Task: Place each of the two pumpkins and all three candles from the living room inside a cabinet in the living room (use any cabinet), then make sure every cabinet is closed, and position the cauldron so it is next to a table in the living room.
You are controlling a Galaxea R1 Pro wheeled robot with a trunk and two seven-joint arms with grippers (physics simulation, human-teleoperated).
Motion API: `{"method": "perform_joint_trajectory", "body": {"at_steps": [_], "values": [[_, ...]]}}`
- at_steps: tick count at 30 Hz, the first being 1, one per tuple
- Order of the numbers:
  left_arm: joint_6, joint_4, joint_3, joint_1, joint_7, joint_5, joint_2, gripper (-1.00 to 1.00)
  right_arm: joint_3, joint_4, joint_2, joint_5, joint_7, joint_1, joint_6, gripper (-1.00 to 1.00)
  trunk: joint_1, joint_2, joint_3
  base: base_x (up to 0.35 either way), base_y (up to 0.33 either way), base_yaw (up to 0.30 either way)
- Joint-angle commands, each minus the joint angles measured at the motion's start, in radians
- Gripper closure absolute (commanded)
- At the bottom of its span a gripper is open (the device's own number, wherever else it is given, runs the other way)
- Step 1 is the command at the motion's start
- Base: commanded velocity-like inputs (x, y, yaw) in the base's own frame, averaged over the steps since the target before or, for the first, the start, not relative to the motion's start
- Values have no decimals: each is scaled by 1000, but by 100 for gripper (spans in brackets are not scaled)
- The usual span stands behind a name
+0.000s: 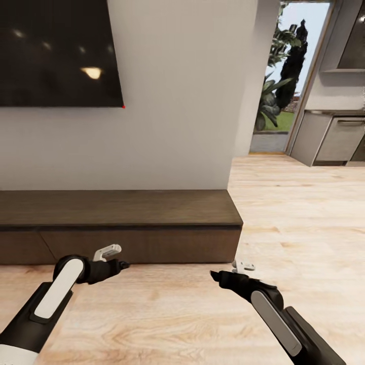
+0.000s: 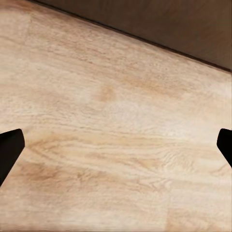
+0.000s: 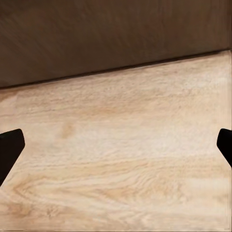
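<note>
The cabinet (image 1: 126,208) is a long, low dark-brown unit against the white wall, and its flat fronts look flush and closed. My left gripper (image 1: 124,264) hangs low over the wood floor just in front of the cabinet's base (image 2: 169,24), open with nothing between its fingers (image 2: 9,150). My right gripper (image 1: 214,275) hovers over the floor near the cabinet's right end (image 3: 106,38), also open and empty. The pumpkins, candles, cauldron and table are out of view.
A dark TV screen (image 1: 56,50) hangs on the wall above the cabinet. Light wood floor (image 1: 294,203) stretches to the right toward a glass doorway with plants (image 1: 276,101) and grey kitchen units (image 1: 339,137).
</note>
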Motion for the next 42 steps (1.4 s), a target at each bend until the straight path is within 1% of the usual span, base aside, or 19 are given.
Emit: {"method": "perform_joint_trajectory", "body": {"at_steps": [1, 2, 6, 8, 9, 11, 13, 14, 16, 18, 22, 24, 27, 30, 32, 37, 41, 42], "values": [[-1, 7, -4, -1, 16, 10, 0, -100, 2, 7, -1, -11, -10, -1, 5, -100, -1, 0, 3, 0, 0, 0], [-1, 19, -6, 0, 21, 9, 0, -100, 2, 19, -1, -12, -10, -1, 8, -100, -1, 0, 7, 0, 0, 0], [-5, 104, -10, 1, 27, 2, 0, -100, 3, 106, -2, -13, -9, -1, 8, -100, -16, 28, 19, 0, 0, 0], [-18, 156, -10, 6, 23, -14, 1, -100, 3, 163, -2, -13, -9, -1, 0, -100, -24, 42, 25, 0, 0, 0], [-32, 180, -11, 11, 22, -30, 1, -100, 3, 196, -2, -13, -8, -1, -4, -100, -28, 49, 27, 0, 0, 0], [-83, 232, -13, 19, 16, -83, 3, -100, 3, 271, -2, -11, -6, -1, -16, -100, -36, 63, 32, 0, 0, 0], [-152, 275, -17, 29, 5, -151, 2, -100, 4, 336, -2, -10, -5, -1, -65, -100, -43, 77, 36, 0, 0, 0], [-186, 297, -25, 36, -6, -184, 0, -100, 4, 360, -1, -8, -5, -1, -99, -100, -47, 84, 38, 0, 0, 0], [-252, 347, -59, 49, -45, -235, -1, -100, 5, 396, -1, -4, -6, -1, -159, -100, -55, 98, 41, 0, 0, 0], [-319, 398, -98, 56, -100, -260, -2, -100, 5, 426, 0, -1, -6, -1, -196, -100, -62, 112, 44, 0, 0, 0], [-455, 544, -178, 60, -201, -277, -6, -100, 7, 479, 3, 1, -6, -1, -221, -100, -78, 140, 50, 0, 0, 0], [-495, 595, -197, 60, -237, -279, -7, -100, 8, 502, 5, 3, -5, -1, -228, -100, -85, 154, 53, 0, 0, 0], [-519, 630, -207, 61, -270, -278, -9, -100, 13, 545, 6, 6, -5, -1, -268, -100, -97, 175, 57, 0, 0, 0], [-532, 638, -210, 61, -277, -282, -24, -100, 17, 579, 8, 9, -5, -1, -294, -100, -108, 196, 62, 0, 0, 0], [-537, 640, -211, 61, -278, -282, -31, -100, 17, 589, 7, 10, -5, -1, -301, -100, -116, 210, 65, 0, 0, 0], [-539, 647, -212, 61, -279, -278, -33, -100, 18, 594, 3, 11, -5, -1, -310, -100, -135, 245, 78, 0, 0, 0], [-540, 692, -212, 61, -279, -280, -42, -100, 18, 595, 3, 11, -5, -1, -320, -100, -151, 273, 90, 0, 0, 0], [-540, 700, -212, 61, -279, -282, -50, -100, 18, 595, 3, 11, -5, -1, -321, -100, -154, 280, 93, 0, 0, 0]]}}
